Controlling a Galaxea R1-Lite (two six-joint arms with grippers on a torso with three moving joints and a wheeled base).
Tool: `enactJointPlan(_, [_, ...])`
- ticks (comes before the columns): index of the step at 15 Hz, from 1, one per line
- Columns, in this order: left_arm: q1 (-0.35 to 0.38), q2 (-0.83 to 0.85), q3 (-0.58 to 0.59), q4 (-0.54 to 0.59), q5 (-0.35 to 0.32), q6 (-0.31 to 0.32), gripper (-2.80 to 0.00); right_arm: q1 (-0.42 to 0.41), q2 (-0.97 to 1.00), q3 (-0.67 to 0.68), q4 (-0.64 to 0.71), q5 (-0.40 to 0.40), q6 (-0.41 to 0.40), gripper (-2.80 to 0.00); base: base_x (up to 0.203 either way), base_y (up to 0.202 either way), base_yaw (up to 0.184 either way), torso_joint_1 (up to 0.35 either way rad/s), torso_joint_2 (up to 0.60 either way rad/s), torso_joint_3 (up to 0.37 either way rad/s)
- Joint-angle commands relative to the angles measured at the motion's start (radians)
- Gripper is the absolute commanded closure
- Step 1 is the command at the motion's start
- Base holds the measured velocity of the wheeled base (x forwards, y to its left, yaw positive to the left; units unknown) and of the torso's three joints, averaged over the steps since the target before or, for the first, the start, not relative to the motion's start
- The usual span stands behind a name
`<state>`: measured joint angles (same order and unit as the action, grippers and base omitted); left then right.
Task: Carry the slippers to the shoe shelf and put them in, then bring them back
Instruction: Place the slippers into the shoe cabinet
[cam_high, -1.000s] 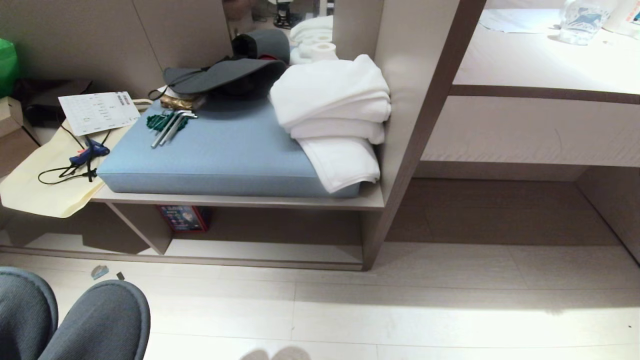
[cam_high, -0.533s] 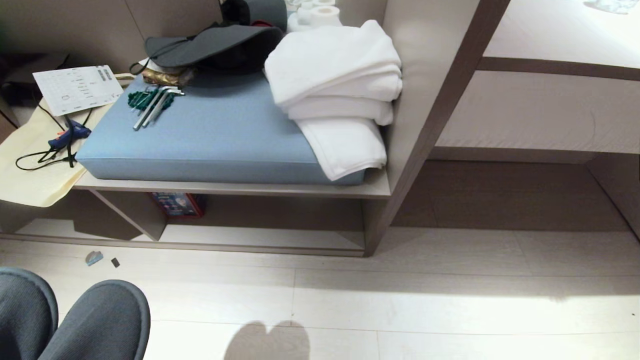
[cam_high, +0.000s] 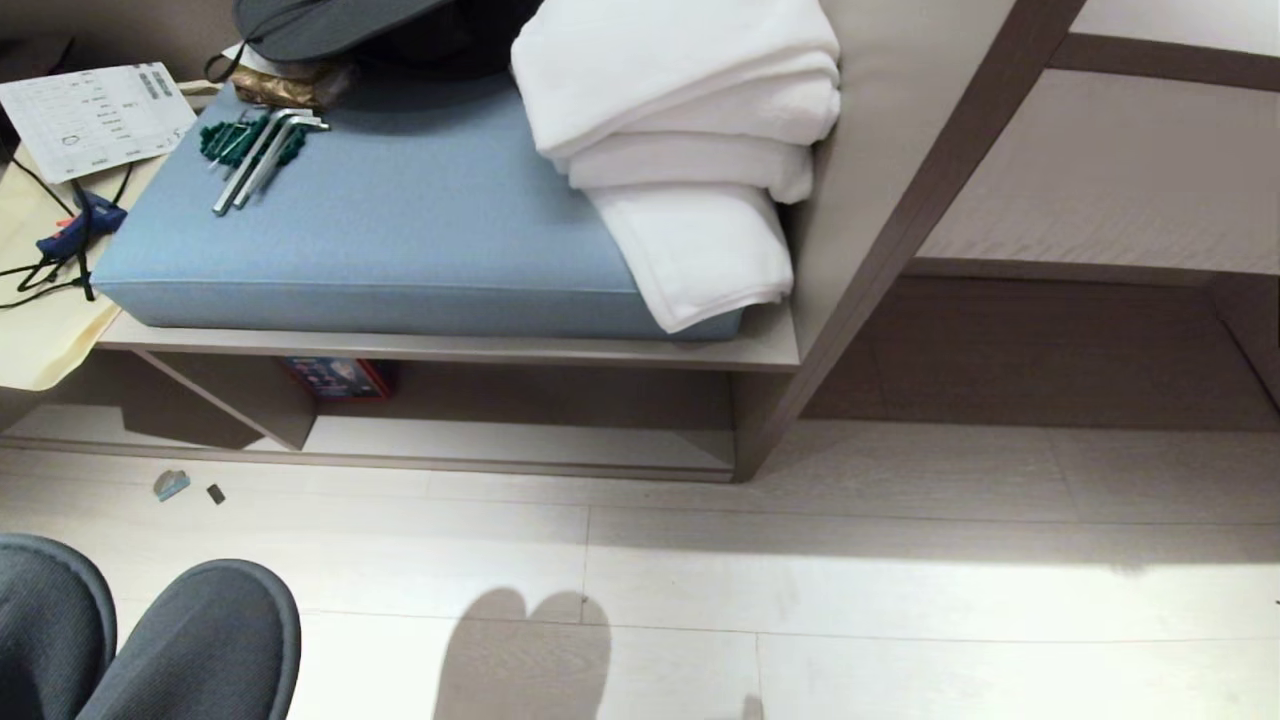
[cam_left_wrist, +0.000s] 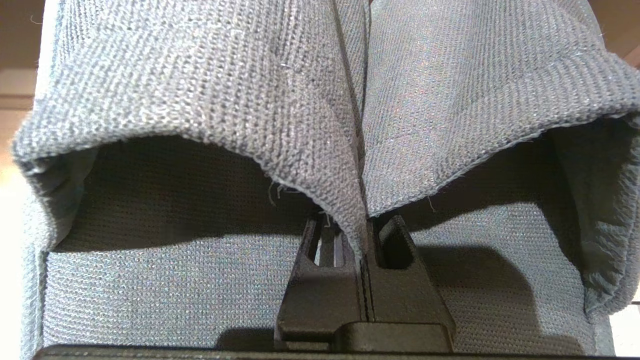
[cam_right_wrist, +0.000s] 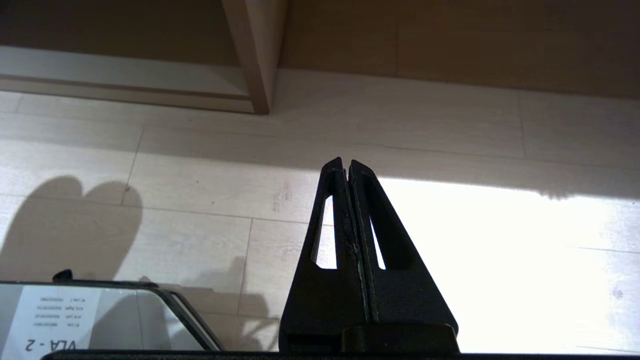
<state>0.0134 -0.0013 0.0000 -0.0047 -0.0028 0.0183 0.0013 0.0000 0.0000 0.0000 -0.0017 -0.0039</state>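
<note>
View shift: the whole head view has slid since a second ago; the hat (cam_high: 330, 22) is now cut by the top edge, the glass and white rolls are out of frame, more floor (cam_high: 900, 600) shows. Camera motion, not the things.
Shadow: the double-lobed shadow on the floor is larger and fuller than it was a second ago.
Slippers (cam_high: 150, 640): same lower-left corner of the head view as before, two rounded grey-blue toes side by side, held above the floor.
Slipper look: knitted grey-blue fabric, closed toes, open backs with frayed hems, darker insoles; inner edges pressed together.
Left gripper (cam_left_wrist: 364, 235): fingers clamped on the meeting inner edges of both slippers.
Right gripper (cam_right_wrist: 346, 165): fingers pressed together, holding nothing, over sunlit floor.
Shoe shelf (cam_high: 520, 440): low taupe cubby ahead of the slippers, well apart from them; a red-and-blue box (cam_high: 335, 378) sits at its back.
Counter (cam_high: 600, 350): blue cushion (cam_high: 400, 230), folded white towels (cam_high: 690, 150), hex keys (cam_high: 255, 150), printed sheet (cam_high: 90, 120).
</note>
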Motion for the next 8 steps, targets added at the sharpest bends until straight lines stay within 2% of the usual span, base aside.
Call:
enactJointPlan(1, [0.0,0.001,0.0,0.0,0.0,0.0,0.0,0.0,0.0,0.0,0.0,0.0,-0.001,0.0,0.0,0.0,0.0,0.002,0.01,-0.203])
enactJointPlan(8, [0.0,0.001,0.0,0.0,-0.002,0.002,0.0,-0.001,0.001,0.0,0.0,0.0,-0.001,0.0,0.0,0.0,0.0,0.003,0.0,-0.195])
